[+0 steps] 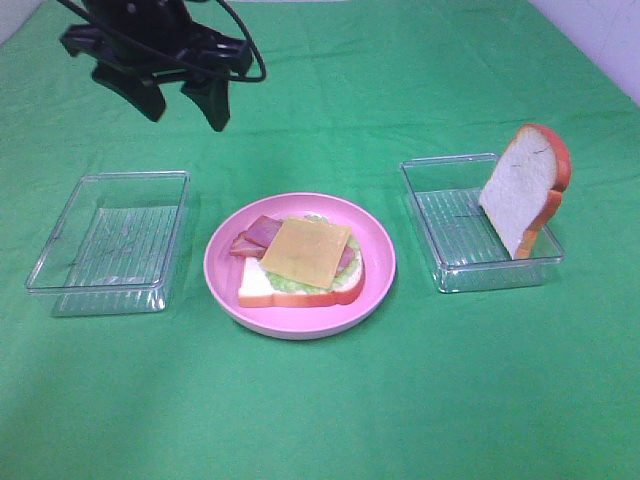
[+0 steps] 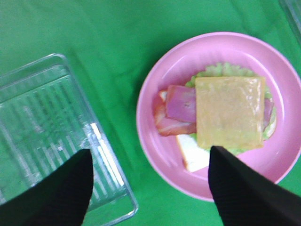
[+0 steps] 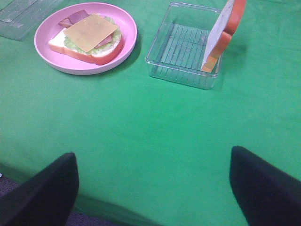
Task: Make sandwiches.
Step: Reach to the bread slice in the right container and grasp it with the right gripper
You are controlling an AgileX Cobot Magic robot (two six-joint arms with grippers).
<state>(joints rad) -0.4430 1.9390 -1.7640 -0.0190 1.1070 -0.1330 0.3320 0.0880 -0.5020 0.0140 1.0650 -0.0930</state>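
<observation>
A round pink plate sits in the middle of the green cloth. On it lies a bread slice with an orange-brown crust, topped by pale green lettuce, then reddish-pink bacon strips that poke out toward the left, and a yellow cheese square on top of the stack.

To the right of the plate stands a clear plastic tray. The second bread slice stands on edge in it, leaning against the tray's right wall, its white face turned toward the plate. To the left of the plate is another clear ribbed tray, with nothing in it.

The left gripper hangs in the air at the far left, above the cloth and well apart from both the left tray and the plate. Its jaws stand apart and hold nothing; its wrist view looks down between the two dark fingers at the plate and the left tray's corner.

The right gripper is out of the high view. In its own wrist view its two dark fingers are spread wide over bare cloth on the near side, well short of the plate and the right tray, with nothing between them.
</observation>
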